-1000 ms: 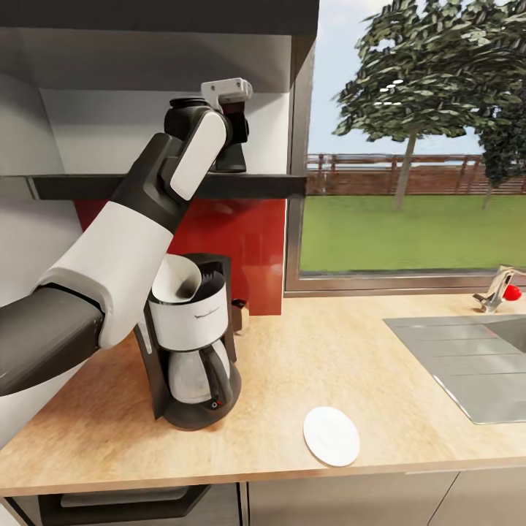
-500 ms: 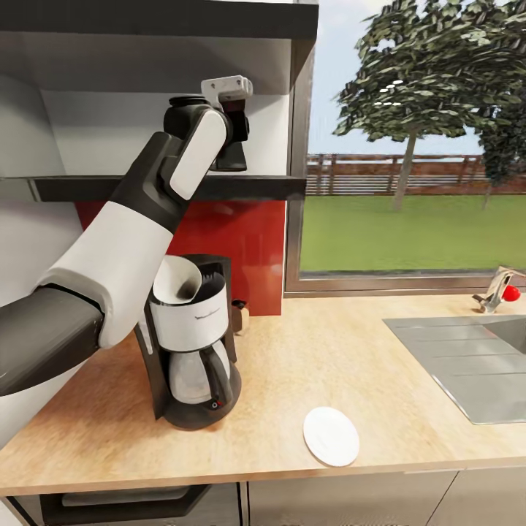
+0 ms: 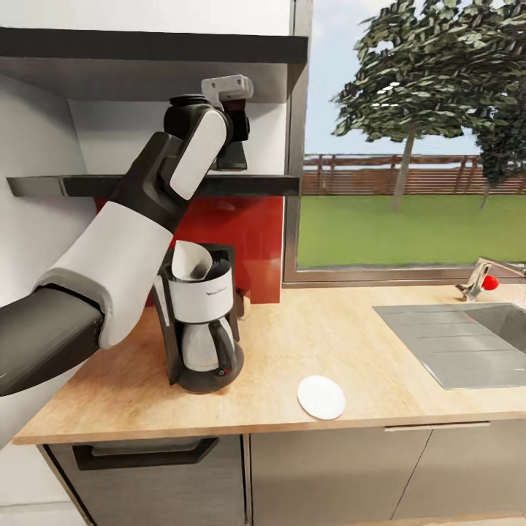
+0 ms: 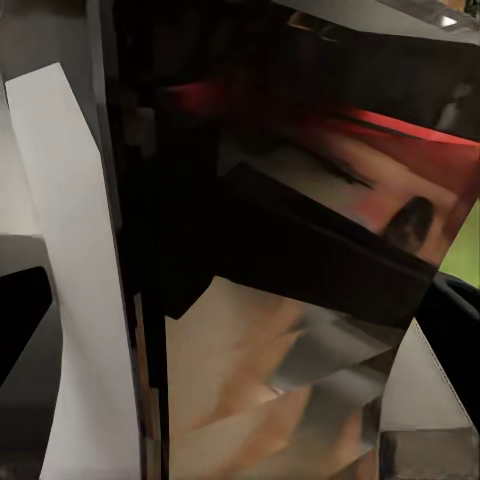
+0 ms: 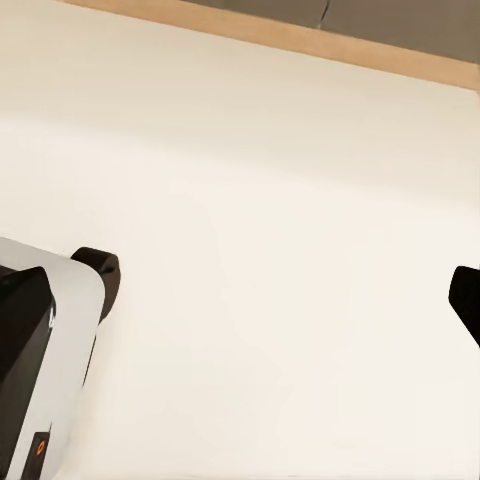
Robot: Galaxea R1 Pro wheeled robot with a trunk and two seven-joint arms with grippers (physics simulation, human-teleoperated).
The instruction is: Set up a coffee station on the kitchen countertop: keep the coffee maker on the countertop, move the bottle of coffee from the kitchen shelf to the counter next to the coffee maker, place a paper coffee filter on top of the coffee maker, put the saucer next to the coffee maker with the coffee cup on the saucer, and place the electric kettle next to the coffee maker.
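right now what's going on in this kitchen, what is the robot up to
The robot's left arm is raised to the kitchen shelf, its left gripper at a dark item, probably the coffee bottle; the grip itself is hidden. On the countertop, the coffee maker stands with a paper filter on top, and the white saucer lies near the front edge.

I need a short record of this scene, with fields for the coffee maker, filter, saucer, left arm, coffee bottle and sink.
coffee maker: upright on the counter, by the red wall panel
filter: white paper, in the top of the coffee maker
saucer: white, near the counter's front edge, no cup on it
left arm: raised to the shelf
left tool: at the dark bottle, now off the shelf; grip unclear
sink: at the right, tap behind it
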